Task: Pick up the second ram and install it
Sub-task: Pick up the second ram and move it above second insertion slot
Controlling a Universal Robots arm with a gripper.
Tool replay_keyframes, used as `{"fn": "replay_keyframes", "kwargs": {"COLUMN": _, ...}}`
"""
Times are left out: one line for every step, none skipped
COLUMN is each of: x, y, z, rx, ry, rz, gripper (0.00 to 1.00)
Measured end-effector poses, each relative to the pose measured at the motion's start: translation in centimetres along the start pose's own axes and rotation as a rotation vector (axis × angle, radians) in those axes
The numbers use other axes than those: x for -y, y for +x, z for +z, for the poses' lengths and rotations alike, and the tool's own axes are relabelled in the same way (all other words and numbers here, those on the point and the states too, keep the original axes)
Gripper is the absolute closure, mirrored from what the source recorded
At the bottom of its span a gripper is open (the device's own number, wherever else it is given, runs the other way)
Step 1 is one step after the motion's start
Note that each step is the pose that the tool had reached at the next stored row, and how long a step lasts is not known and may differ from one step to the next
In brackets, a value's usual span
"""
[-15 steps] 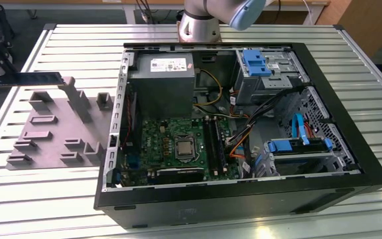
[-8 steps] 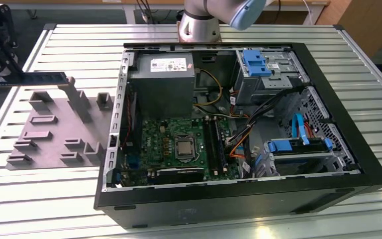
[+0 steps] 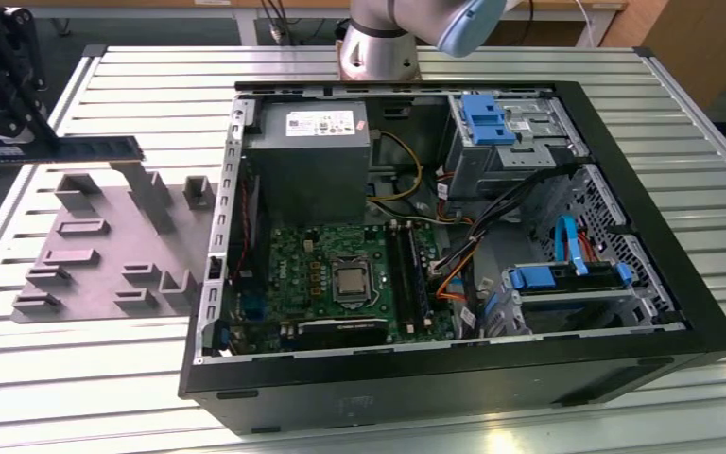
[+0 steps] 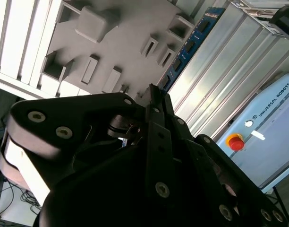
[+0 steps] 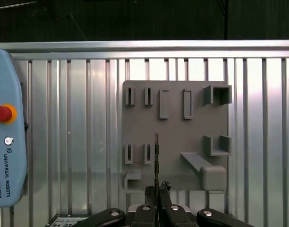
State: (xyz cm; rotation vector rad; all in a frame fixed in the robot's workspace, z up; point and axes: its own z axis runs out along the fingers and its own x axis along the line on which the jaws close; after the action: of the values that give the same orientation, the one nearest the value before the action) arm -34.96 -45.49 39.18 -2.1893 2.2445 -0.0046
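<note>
The gripper (image 3: 35, 132) is pinched tight on the ram (image 3: 98, 148), and the stick hangs level in the air, clear above the grey tray (image 3: 98, 236) at the exterior view's left. In the first wrist view the ram (image 5: 157, 153) runs edge-on out from the fingertips (image 5: 163, 185) over the tray (image 5: 182, 137). Beside the tray, the open case (image 3: 464, 378) lies on the slatted table (image 3: 86, 378).

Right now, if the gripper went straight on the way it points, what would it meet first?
Probably the grey tray: the gripper, shut on the second ram, points down over it, so the ram's edge would touch first. Height unclear.
</note>
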Motion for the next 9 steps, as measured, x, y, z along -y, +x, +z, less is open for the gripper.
{"fn": "replay_keyframes", "kwargs": {"x": 0.11, "y": 0.00, "z": 0.00, "rx": 0.0000, "ry": 0.0000, "rz": 0.000, "gripper": 0.86}}
{"fn": "replay_keyframes", "kwargs": {"x": 0.23, "y": -0.01, "z": 0.00, "rx": 0.0000, "ry": 0.0001, "rz": 0.000, "gripper": 0.86}}
{"fn": "replay_keyframes", "kwargs": {"x": 0.35, "y": -0.01, "z": 0.01, "rx": 0.0000, "ry": 0.0000, "rz": 0.000, "gripper": 0.86}}
{"fn": "replay_keyframes", "kwargs": {"x": 0.47, "y": -0.01, "z": 0.01, "rx": 0.0000, "ry": 0.0001, "rz": 0.000, "gripper": 0.86}}
{"fn": "replay_keyframes", "kwargs": {"x": 0.60, "y": -0.02, "z": 0.01, "rx": 0.0000, "ry": 0.0001, "rz": 0.000, "gripper": 0.86}}
{"fn": "replay_keyframes", "kwargs": {"x": 0.73, "y": -0.02, "z": 0.01, "rx": 0.0000, "ry": 0.0000, "rz": 0.000, "gripper": 0.86}}
{"fn": "replay_keyframes", "kwargs": {"x": 0.84, "y": -0.02, "z": 0.01, "rx": 0.0000, "ry": 0.0001, "rz": 0.000, "gripper": 0.86}}
{"fn": "replay_keyframes", "kwargs": {"x": 0.97, "y": -0.03, "z": 0.01, "rx": 0.0000, "ry": 0.0001, "rz": 0.000, "gripper": 0.86}}
{"fn": "replay_keyframes", "kwargs": {"x": 1.10, "y": -0.03, "z": 0.01, "rx": 0.0000, "ry": 0.0000, "rz": 0.000, "gripper": 0.86}}
